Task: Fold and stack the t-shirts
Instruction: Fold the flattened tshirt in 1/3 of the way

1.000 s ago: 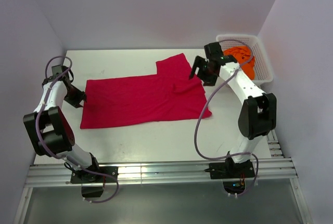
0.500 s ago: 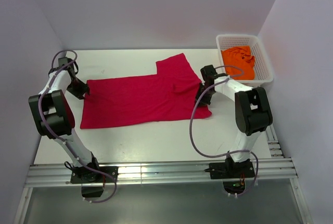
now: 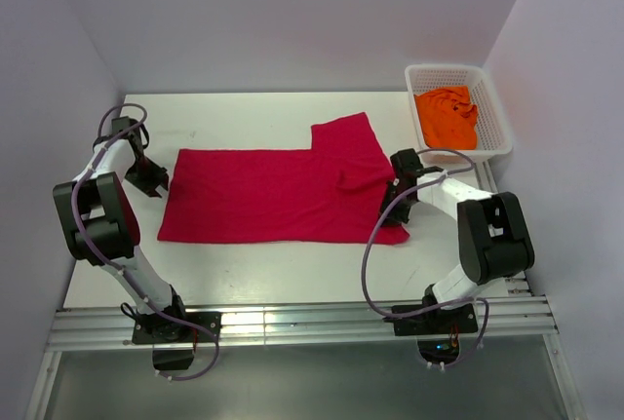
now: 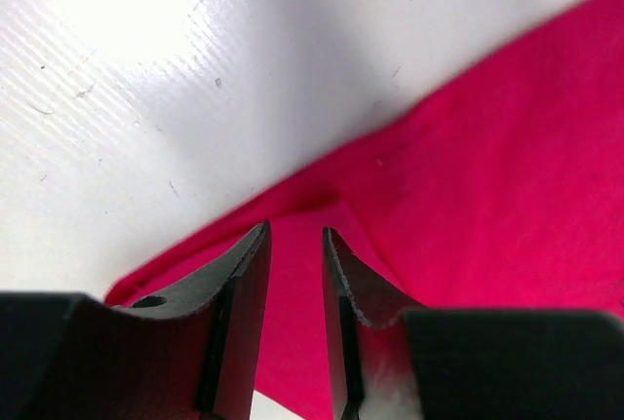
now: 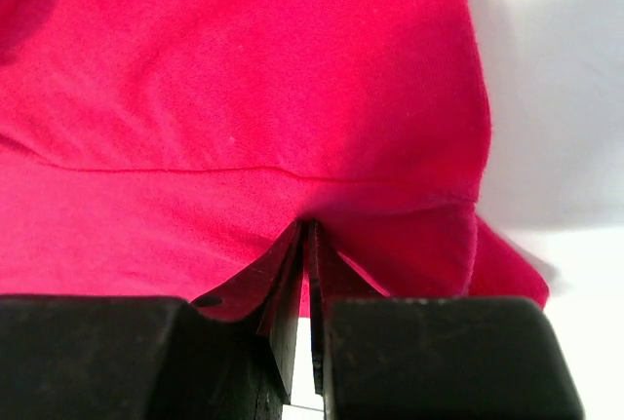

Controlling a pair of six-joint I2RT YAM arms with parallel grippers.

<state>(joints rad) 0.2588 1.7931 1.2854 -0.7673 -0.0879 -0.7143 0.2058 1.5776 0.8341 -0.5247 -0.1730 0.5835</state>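
Observation:
The crimson red t-shirt [image 3: 283, 196] lies spread flat across the white table [image 3: 244, 118], one sleeve [image 3: 346, 137] pointing to the far side. My right gripper [image 3: 395, 194] sits low at the shirt's right edge. In the right wrist view it [image 5: 307, 228] is shut on a puckered fold of the red cloth [image 5: 244, 79]. My left gripper [image 3: 156, 181] rests at the shirt's left edge. In the left wrist view its jaws [image 4: 295, 230] stand narrowly apart over the red cloth [image 4: 507, 167], which shows in the gap. The bright orange t-shirt [image 3: 447, 118] lies crumpled in the basket.
The white mesh basket [image 3: 494, 108] stands at the far right corner against the wall. Lilac walls close in the table on the left, back and right. A metal rail [image 3: 292, 323] with the arm bases runs along the near edge.
The right gripper came down from beside the basket onto the shirt's right edge and shut on it. The red shirt has shifted right. The left gripper came down slightly at the left edge.

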